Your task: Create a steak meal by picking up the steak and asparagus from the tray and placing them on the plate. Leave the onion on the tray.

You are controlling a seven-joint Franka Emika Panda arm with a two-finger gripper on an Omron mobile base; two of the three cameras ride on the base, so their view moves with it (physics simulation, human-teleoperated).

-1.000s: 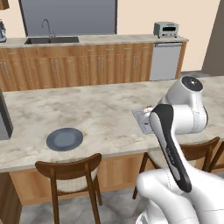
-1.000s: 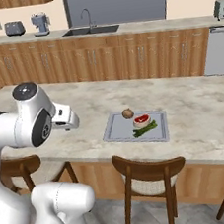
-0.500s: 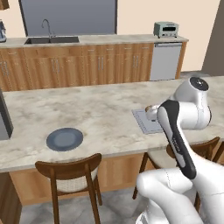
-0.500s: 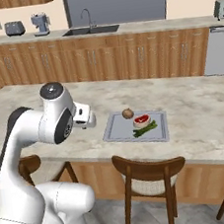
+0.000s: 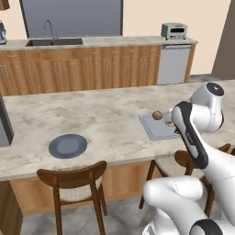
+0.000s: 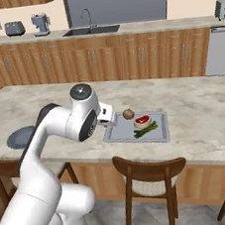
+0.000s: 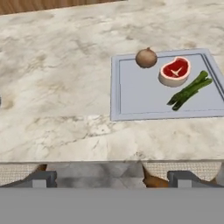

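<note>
The light grey tray (image 7: 140, 94) lies on the marble island. It holds the brown onion (image 7: 146, 57) at its far left corner, the red steak (image 7: 175, 71) beside it, and the green asparagus (image 7: 189, 90) nearer the front. My gripper (image 7: 112, 179) is open and holds nothing. It hovers over the counter's front edge, short of the tray's left side. From the right base the hand (image 6: 107, 115) sits just left of the tray (image 6: 122, 132), steak (image 6: 142, 121), asparagus (image 6: 145, 129) and onion (image 6: 128, 114). The blue-grey plate (image 5: 68, 146) lies far to the left.
Wooden chairs (image 5: 73, 181) (image 6: 149, 172) stand against the island's front edge. My arm (image 5: 193, 133) covers the tray's right part in the left base view. A sink (image 6: 92, 30) and toaster (image 5: 173, 30) sit on the back counter, well away.
The arm has swung right across the island, carrying the hand from the bare counter to the tray's left edge. The food on the tray and the plate have stayed put.
</note>
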